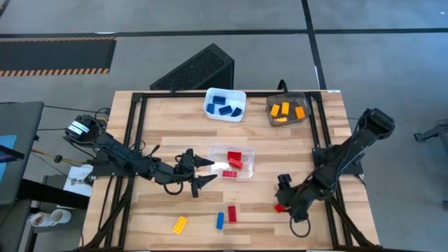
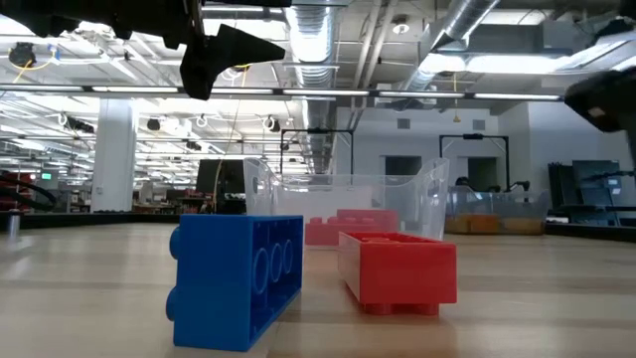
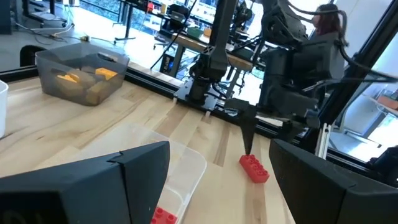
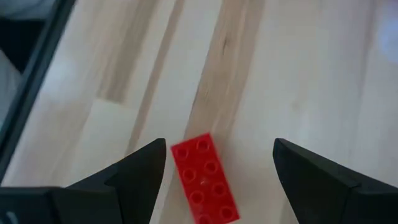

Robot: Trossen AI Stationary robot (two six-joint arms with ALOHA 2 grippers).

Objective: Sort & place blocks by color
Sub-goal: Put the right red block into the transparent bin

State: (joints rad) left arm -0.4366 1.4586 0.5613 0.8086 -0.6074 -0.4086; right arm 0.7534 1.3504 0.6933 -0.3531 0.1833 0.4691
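My right gripper [image 1: 283, 201] [image 4: 219, 147] is open and hangs over a red block [image 1: 279, 208] [image 4: 204, 179] lying flat on the table near its right front. One finger stands on each side of the block, with gaps between. My left gripper [image 1: 207, 172] [image 3: 221, 146] is open and held above the table just left of the clear bin [image 1: 245, 170] of red blocks. A yellow block [image 1: 180, 224], a blue block [image 1: 220, 220] [image 2: 238, 278] and another red block [image 1: 232, 213] [image 2: 397, 270] lie loose near the front edge.
A white bin [image 1: 210, 98] with blue blocks and a grey bin [image 1: 269, 112] with orange blocks stand at the far edge. Black frame rails run along both table sides. Bare wood lies between the bins and the loose blocks. A person [image 3: 326, 22] shows beyond the table.
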